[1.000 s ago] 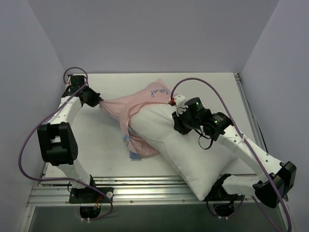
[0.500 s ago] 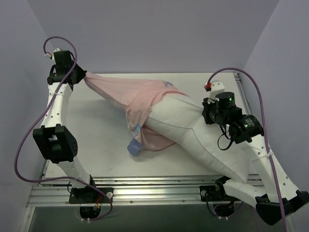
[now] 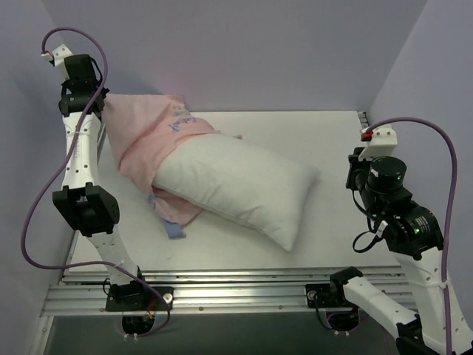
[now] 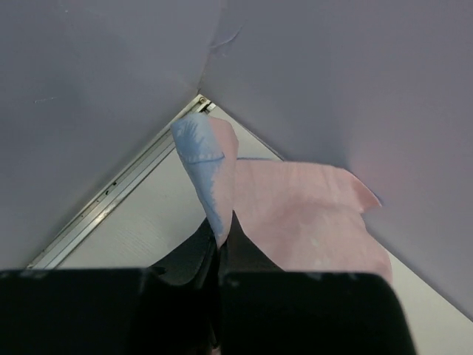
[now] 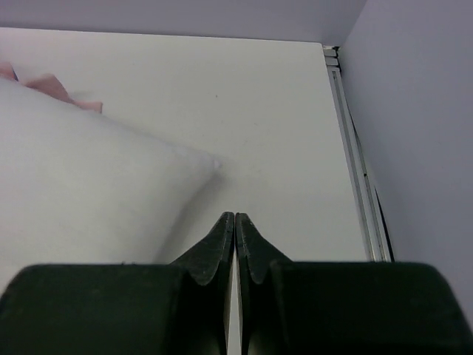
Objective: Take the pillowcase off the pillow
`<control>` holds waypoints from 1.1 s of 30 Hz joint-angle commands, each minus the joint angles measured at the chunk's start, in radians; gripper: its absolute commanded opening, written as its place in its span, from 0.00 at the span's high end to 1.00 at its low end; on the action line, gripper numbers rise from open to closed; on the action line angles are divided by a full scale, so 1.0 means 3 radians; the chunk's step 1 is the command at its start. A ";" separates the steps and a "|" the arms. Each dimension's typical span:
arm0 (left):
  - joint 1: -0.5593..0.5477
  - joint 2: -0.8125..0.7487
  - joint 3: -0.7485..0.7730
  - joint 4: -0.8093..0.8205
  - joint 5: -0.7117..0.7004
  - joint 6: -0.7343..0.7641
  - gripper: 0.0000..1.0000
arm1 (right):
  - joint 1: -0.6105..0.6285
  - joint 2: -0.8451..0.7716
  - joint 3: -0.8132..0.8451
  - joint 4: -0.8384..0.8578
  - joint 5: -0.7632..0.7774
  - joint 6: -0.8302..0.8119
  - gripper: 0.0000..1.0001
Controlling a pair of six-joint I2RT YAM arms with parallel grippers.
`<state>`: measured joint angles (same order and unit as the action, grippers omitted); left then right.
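Two arms stand at the near edge of the tabletop.

Top view: The left arm reaches up to the far left corner. Its left end effector is pinching one end of the pillowcase. The pillowcase is turned pink side out and hangs from that grip down to the tabletop. The pillow lies diagonally across the middle of the tabletop. Its far left end sits inside the pillowcase mouth, and the rest is bare. A small blue part of the pillowcase lies on the tabletop beside the near left edge of the pillow. The right arm stands at the right, apart from the pillow.

Left wrist view: Both fingers are pressed together on a fold of the pillowcase. A blue flap stands up above the fingertips, and pink fabric spreads to the right.

Right wrist view: The right end effector is pressed together and holds nothing. It hangs over bare tabletop near one pointed corner of the pillow, without touching it.
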<state>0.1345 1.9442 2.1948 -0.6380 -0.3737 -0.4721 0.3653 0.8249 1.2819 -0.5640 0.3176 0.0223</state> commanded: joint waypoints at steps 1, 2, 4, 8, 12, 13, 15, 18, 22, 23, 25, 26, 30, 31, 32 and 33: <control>0.0058 0.0003 0.0227 0.0056 -0.0035 0.0076 0.98 | -0.0011 0.0098 -0.0090 -0.0022 -0.0137 -0.0140 1.00; 0.0023 -0.0027 0.0125 0.0071 0.0023 0.0080 0.98 | -0.0011 0.0134 -0.0106 -0.0027 -0.0422 -0.0136 1.00; -0.0136 -0.0186 -0.0309 0.0209 0.0130 0.0157 0.98 | -0.0011 0.0272 -0.0162 -0.0007 -0.0786 -0.0141 1.00; -0.0341 -0.0472 -0.1066 0.0388 0.0166 0.0183 0.94 | 0.0020 0.0486 -0.0295 0.0259 -0.1447 0.0037 1.00; -0.0351 -0.0712 -0.1461 0.0424 0.0294 0.0137 0.57 | 0.0163 0.0843 -0.0290 0.0499 -0.1708 0.0084 0.84; -0.0361 -0.0748 -0.1532 0.0409 0.0320 0.0127 0.50 | 0.0229 0.0921 -0.0254 0.0580 -0.1723 0.0089 0.71; -0.0402 -0.0851 -0.1594 0.0409 0.0366 0.0142 0.24 | 0.0500 0.1166 -0.0198 0.0658 -0.1693 0.0069 0.60; -0.0657 -0.0912 -0.1696 0.0439 0.0300 0.0290 0.06 | 0.0715 0.1427 -0.0116 0.0826 -0.1646 0.0074 0.41; -0.0918 -0.0826 -0.1860 0.0470 0.0375 0.0454 0.03 | 0.0731 0.1591 -0.0147 0.1234 -0.1774 0.0171 0.25; -0.0979 -0.0805 -0.1906 0.0495 0.0427 0.0454 0.03 | 0.0736 0.1627 -0.0147 0.1307 -0.1861 0.0191 0.24; -0.1036 -0.0729 -0.2069 0.0516 0.0544 0.0439 0.03 | 0.0746 0.1744 -0.0101 0.1424 -0.1953 0.0197 0.21; -0.1112 -0.0713 -0.2115 0.0496 0.0616 0.0423 0.03 | 0.0761 0.1831 -0.0050 0.1415 -0.1943 0.0181 0.21; -0.1383 -0.0692 -0.2518 0.0470 0.0964 0.0367 0.03 | 0.0772 0.1822 0.0063 0.1404 -0.1846 0.0146 0.19; -0.1440 -0.0703 -0.2601 0.0465 0.1030 0.0311 0.03 | 0.0772 0.1796 0.0033 0.1405 -0.1831 0.0145 0.19; -0.1491 -0.0718 -0.2683 0.0450 0.1223 0.0265 0.03 | 0.0772 0.1760 0.0017 0.1384 -0.1826 0.0130 0.18; -0.1608 -0.0769 -0.2850 0.0465 0.1362 0.0184 0.03 | 0.0772 0.1745 0.0002 0.1338 -0.1815 0.0125 0.18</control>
<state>-0.2562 1.7248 1.4441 -0.4580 -0.1814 -0.3557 0.5907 1.3834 1.2537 -0.1829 -0.2283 0.0631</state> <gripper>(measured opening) 0.969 0.814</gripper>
